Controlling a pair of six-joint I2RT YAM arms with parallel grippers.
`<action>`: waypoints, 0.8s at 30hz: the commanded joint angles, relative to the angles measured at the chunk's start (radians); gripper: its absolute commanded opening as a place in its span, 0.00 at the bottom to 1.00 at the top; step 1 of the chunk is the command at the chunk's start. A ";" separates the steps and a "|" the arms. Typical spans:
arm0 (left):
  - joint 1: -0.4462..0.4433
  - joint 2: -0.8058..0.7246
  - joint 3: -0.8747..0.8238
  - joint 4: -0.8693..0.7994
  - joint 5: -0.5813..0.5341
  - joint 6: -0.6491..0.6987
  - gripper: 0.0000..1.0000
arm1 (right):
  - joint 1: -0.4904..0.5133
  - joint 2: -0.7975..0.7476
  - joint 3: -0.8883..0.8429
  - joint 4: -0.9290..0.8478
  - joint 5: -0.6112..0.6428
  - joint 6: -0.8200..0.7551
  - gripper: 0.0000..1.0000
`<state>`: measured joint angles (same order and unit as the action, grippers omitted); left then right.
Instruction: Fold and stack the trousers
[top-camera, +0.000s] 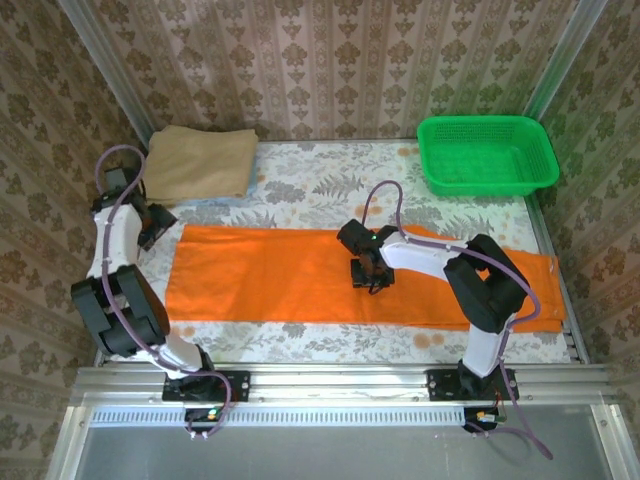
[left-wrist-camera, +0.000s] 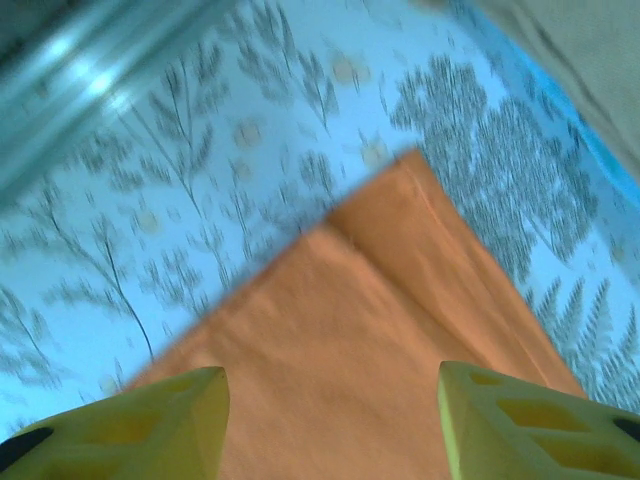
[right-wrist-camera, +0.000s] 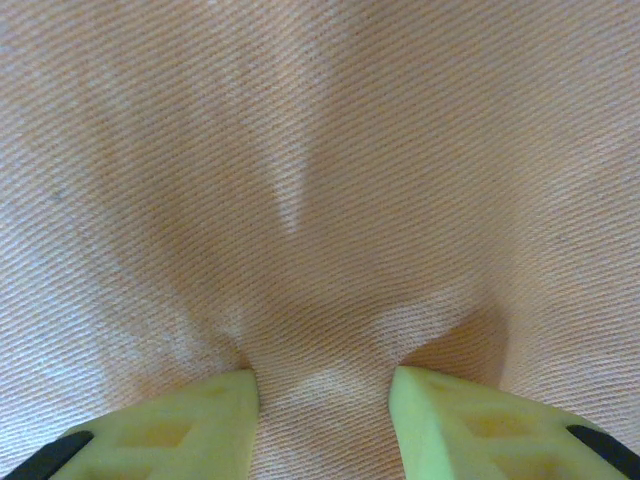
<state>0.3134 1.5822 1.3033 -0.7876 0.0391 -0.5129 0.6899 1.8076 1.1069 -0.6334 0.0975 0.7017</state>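
Floral worktop (top-camera: 300, 195), frame centre: trousers (top-camera: 260, 280), one long flat strip. Your right fingers (right-wrist-camera: 190, 420) sit parted at its middle, likely to anchor the fold; your left fingers (left-wrist-camera: 150, 420) hover spread above its left-end corner.

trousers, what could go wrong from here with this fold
1. The right end effector is still part open mid-length of the trousers. It may lift just the top layer, so the layers slide apart.
2. The left end effector hangs open above the trousers' far left corner, not touching. Closing off-target could miss the edge.
3. The right arm lies over the trousers' right half and could drag the cloth.
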 joint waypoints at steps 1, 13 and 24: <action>0.014 0.140 0.154 -0.144 -0.069 0.182 0.55 | 0.009 -0.036 -0.069 -0.030 -0.041 -0.025 0.45; -0.042 0.412 0.266 -0.117 -0.019 0.395 0.43 | 0.011 -0.137 -0.141 0.091 -0.161 -0.012 0.46; -0.068 0.375 0.164 -0.078 -0.003 0.293 0.41 | -0.003 -0.120 -0.170 0.127 -0.170 -0.019 0.46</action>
<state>0.2504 1.9850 1.5124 -0.8566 0.0296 -0.1841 0.6910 1.6894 0.9646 -0.5327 -0.0391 0.6838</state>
